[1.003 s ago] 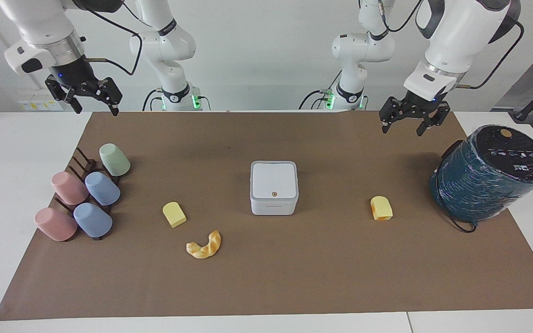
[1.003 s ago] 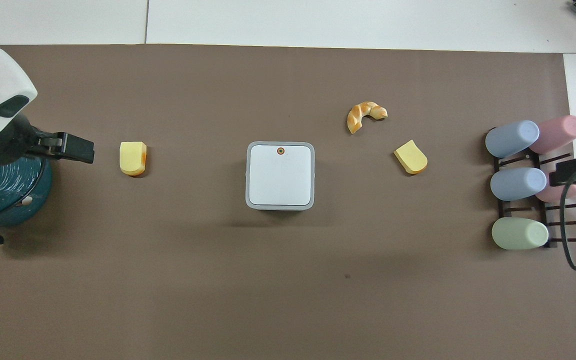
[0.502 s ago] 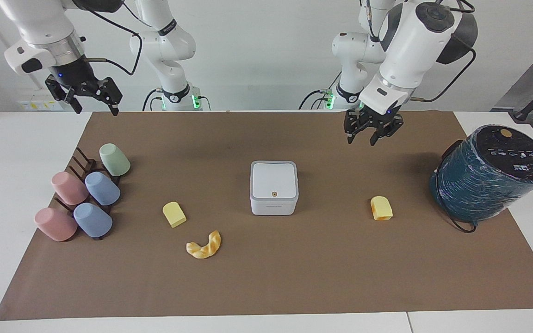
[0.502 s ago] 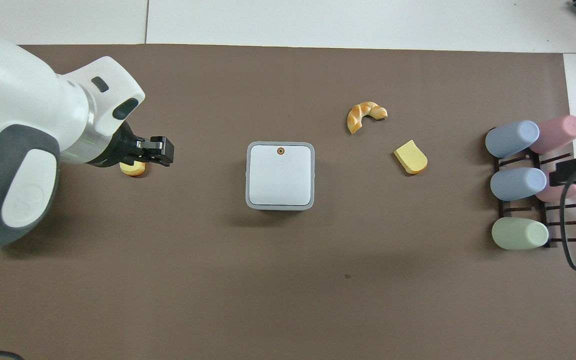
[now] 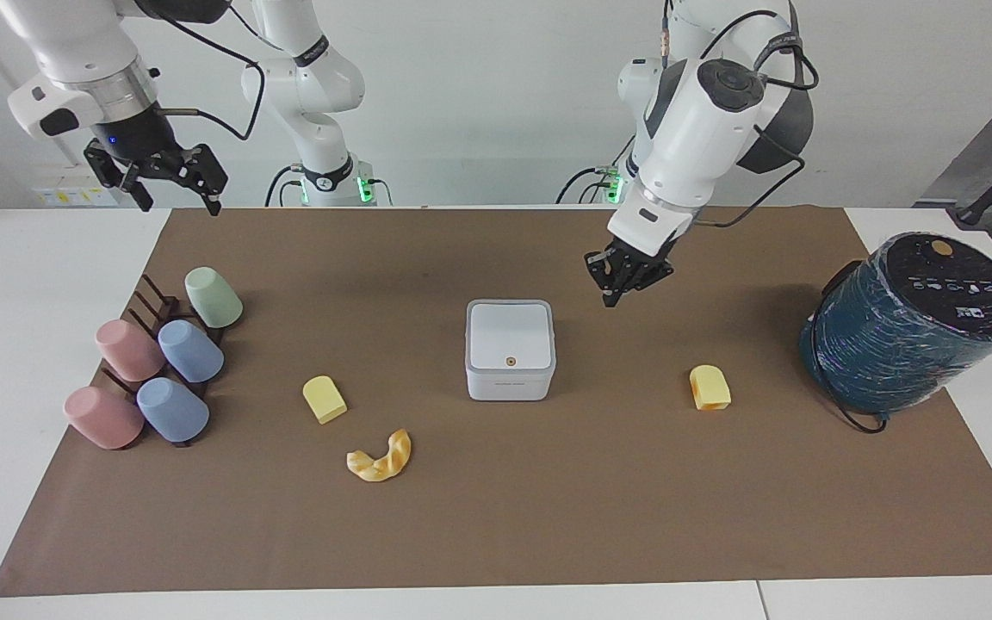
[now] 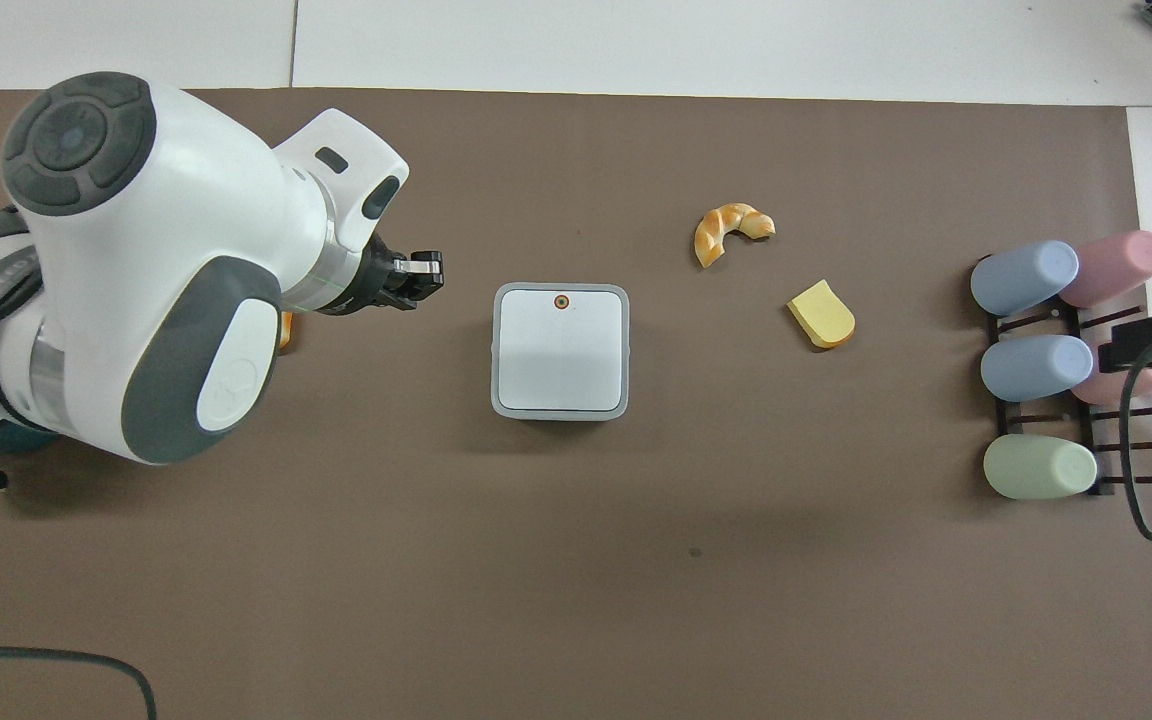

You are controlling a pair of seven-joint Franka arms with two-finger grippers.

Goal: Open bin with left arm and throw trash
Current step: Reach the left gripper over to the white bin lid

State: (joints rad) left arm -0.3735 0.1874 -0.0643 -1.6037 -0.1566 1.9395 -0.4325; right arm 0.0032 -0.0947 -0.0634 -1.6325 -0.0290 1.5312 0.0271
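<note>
Bin (image 5: 510, 347) sits lid-down mid-mat; the left hand (image 5: 616, 288) hangs closed and empty beside it, the right hand (image 5: 170, 182) waits open.

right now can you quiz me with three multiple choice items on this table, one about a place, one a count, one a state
1. Where is the croissant piece relative to the bin?
A. farther from the robots, toward the right arm's end
B. on the bin's lid
C. inside a cup

2. How many cups lie on the rack?
A. three
B. five
C. seven

3. What state is the bin's lid in?
A. shut
B. propped wide open
C. lying off beside the bin

Answers:
1. A: in the facing view the croissant piece lies lower than the bin and toward the cups.
2. B: two pink, two blue and one green.
3. A: the lid sits flat on the bin, and the left tool, shut and empty, is in the air beside it, not touching.
</note>
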